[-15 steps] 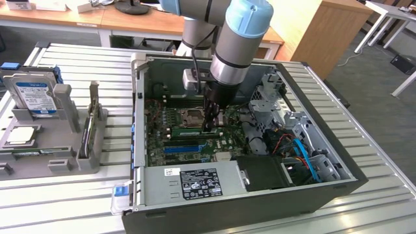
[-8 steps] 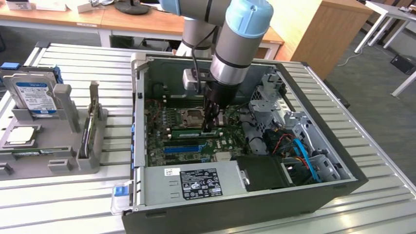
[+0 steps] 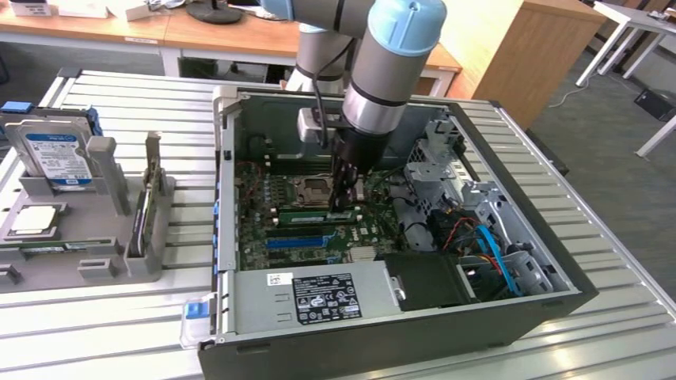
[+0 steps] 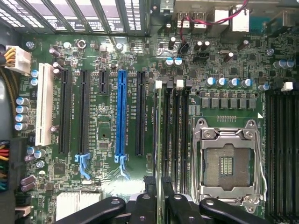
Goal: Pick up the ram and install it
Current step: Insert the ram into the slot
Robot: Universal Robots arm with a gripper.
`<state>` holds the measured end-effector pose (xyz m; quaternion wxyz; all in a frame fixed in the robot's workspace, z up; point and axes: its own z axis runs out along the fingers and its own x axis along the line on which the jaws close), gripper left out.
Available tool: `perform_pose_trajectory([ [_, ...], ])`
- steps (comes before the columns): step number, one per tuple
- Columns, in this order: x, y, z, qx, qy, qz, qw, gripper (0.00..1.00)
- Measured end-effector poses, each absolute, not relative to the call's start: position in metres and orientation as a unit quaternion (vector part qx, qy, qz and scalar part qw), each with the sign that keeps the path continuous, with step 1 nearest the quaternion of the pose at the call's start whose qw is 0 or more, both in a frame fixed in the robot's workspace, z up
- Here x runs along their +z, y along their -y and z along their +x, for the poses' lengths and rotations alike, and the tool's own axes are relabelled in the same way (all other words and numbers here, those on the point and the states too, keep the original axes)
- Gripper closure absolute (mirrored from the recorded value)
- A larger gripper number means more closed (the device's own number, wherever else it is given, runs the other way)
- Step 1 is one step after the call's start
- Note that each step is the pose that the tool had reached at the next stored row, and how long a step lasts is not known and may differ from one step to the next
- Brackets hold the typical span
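Ram (image 3: 313, 214) was found seated at mid-frame, exterior view.
Gripper (image 3: 343, 204) fingers were seen apart astride it; even downward pressure was judged essential.

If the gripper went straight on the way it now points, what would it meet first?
Most likely the ram, standing on edge in the memory slots beside the CPU socket, directly under the gripper. The gap between them is hard to judge.

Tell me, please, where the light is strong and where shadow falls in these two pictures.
Exterior view: the metal table shines bright, while the inside of the computer case lies in shade under the arm. Wrist view: the motherboard is evenly lit, with glare on the CPU socket frame.
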<state>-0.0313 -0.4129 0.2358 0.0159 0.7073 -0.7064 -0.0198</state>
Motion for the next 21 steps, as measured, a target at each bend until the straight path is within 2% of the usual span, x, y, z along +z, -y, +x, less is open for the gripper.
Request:
perform_pose_trajectory([
  [21, 0.254, 0.413, -0.031, -0.020, 0.706, 0.707, 0.016, 0.81],
])
